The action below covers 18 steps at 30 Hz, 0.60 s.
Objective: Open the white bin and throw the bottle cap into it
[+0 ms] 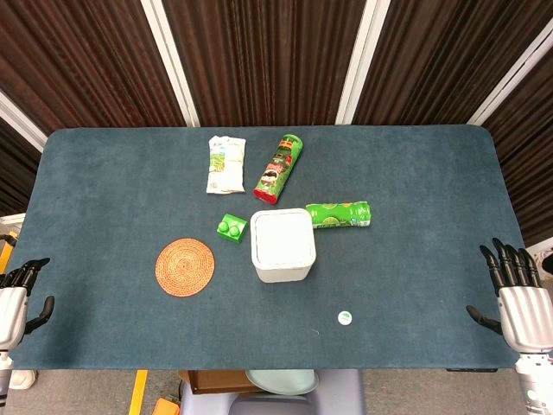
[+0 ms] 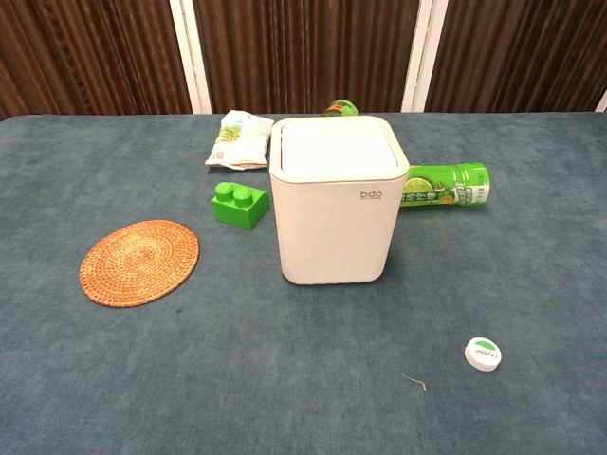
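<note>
The white bin (image 1: 282,245) (image 2: 337,199) stands near the table's middle with its lid closed. A small white and green bottle cap (image 1: 345,318) (image 2: 483,354) lies on the blue cloth, in front of the bin and to its right. My left hand (image 1: 15,298) hovers at the table's left edge, fingers apart, holding nothing. At the right edge my right hand (image 1: 518,290) is likewise spread and empty. Both hands are far from the bin and the cap. The chest view shows neither hand.
A woven round coaster (image 1: 185,267) (image 2: 139,262) lies left of the bin, a green toy brick (image 1: 232,228) (image 2: 239,205) beside it. Behind are a snack bag (image 1: 225,163) (image 2: 239,139), a red-green can (image 1: 280,168) and a green can (image 1: 339,214) (image 2: 443,184) lying down.
</note>
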### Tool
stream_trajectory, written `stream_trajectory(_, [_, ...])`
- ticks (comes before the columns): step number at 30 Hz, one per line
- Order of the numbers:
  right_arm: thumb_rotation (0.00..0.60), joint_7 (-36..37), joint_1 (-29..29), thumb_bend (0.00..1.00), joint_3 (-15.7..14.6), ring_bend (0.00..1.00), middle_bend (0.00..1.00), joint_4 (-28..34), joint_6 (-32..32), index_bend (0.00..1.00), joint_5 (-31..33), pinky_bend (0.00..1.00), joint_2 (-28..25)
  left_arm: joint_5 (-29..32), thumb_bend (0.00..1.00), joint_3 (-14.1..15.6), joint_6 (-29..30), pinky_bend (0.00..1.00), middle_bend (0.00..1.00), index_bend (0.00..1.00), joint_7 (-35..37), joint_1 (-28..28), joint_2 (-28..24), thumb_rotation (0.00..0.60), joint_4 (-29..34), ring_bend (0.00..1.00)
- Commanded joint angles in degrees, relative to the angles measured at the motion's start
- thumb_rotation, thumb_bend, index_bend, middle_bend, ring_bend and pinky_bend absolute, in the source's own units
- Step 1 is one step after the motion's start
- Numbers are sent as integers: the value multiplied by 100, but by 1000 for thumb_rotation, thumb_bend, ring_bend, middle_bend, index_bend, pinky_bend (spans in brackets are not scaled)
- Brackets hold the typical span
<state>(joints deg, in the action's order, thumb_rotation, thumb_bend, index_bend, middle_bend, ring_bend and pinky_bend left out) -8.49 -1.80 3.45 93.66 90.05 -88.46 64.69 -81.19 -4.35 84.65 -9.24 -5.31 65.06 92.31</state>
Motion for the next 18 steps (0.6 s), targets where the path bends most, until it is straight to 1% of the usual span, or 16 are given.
stream_trajectory(1, [600,3,-5,125,1,0,28,-8,-7,0,-7,74,1,0,430,6,-9,388,192,165,-9,-4,1,600,5,260])
stream_trajectory(8, [600,111,-46,124,9,0,28,-39,-77,0,-22,75,-30,-12,430,17,-16,389,193,165,-40,-12,-8,600,49,260])
stream_trajectory(9, [600,90,-41,124,31,10,49,-62,-36,0,-20,83,-6,-21,429,18,-15,388,193,165,-32,-15,-8,600,42,260])
stream_trajectory(11, [600,3,-23,124,73,61,119,-115,43,0,4,127,80,-36,430,24,-6,389,193,165,-4,-11,-14,600,35,260])
stream_trajectory(12, [600,-60,-12,125,93,119,178,-138,80,0,24,181,126,-38,430,26,4,389,193,165,7,-4,-19,600,38,260])
stream_trajectory(14, [600,-194,7,125,111,187,230,-197,136,0,44,261,221,-37,430,25,42,390,193,165,14,18,-49,600,79,260])
stream_trajectory(15, [600,-218,12,125,101,205,241,-208,132,0,45,282,237,-50,430,21,80,390,193,165,18,31,-56,600,100,260])
stream_trajectory(18, [600,-125,-4,125,76,214,249,-147,24,0,78,292,164,-85,430,28,156,390,194,166,6,65,-69,600,133,260])
